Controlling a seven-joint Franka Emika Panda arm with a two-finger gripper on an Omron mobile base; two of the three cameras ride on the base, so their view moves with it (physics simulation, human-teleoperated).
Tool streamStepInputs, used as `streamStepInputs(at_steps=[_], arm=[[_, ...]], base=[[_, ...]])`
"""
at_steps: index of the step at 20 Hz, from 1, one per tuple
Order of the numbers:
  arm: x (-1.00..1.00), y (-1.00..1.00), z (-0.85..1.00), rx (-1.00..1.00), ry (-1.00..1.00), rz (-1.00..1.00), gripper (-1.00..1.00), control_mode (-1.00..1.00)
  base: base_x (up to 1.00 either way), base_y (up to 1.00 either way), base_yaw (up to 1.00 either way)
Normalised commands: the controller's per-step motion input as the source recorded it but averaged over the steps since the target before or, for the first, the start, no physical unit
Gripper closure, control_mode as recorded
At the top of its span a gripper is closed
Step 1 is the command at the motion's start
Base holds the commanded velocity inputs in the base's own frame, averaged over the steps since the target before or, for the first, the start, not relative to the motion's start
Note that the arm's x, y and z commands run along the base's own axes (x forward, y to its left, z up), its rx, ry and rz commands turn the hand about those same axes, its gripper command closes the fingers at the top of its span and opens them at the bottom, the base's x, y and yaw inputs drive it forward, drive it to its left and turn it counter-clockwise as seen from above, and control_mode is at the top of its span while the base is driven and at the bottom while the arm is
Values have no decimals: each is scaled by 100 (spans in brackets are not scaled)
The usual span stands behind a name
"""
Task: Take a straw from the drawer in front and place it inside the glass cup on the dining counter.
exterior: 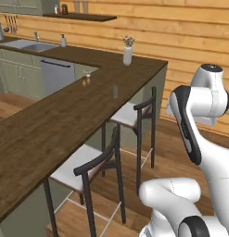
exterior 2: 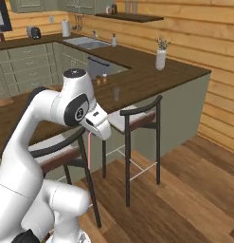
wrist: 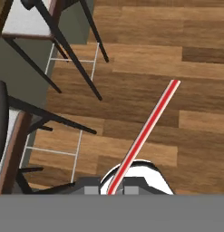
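Tool [wrist: 109, 190] closed tight on the straw [wrist: 145, 133]; in the hand view the straw runs from between the dark fingertips at the bottom edge up and to the right, a red stick with pale sides, its free end over the plank floor [wrist: 177, 45]. In the right base view the straw [exterior 2: 89, 152] hangs straight down as a thin pink line beneath the hand, just in front of the near stool [exterior 2: 61, 154], not touching it as far as can be told. The hand is held low, off the long edge of the surface [exterior: 51, 125], on the stool side. Glass [exterior: 115, 90] stands upright on the dark wood surface close to that long front edge, above the far stool [exterior: 134, 115]; in the right base view the glass [exterior 2: 116, 93] shows faintly, again near the front edge. The straw is well apart from the glass and lower than the surface top. A white vase [exterior: 127, 54] with sprigs stands toward the far corner of the surface, and two small items [exterior: 86, 77] sit toward its inner edge, too small to identify. Sink [exterior: 30, 45] on the back run by the wall.
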Motion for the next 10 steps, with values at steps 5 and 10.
streamStepInputs(at_steps=[5, 10], arm=[[0, 0, 0, 0, 0, 0, 100, 100], [0, 0, 0, 0, 0, 0, 100, 100]], base=[[29, -92, 45], [19, -87, 48]])
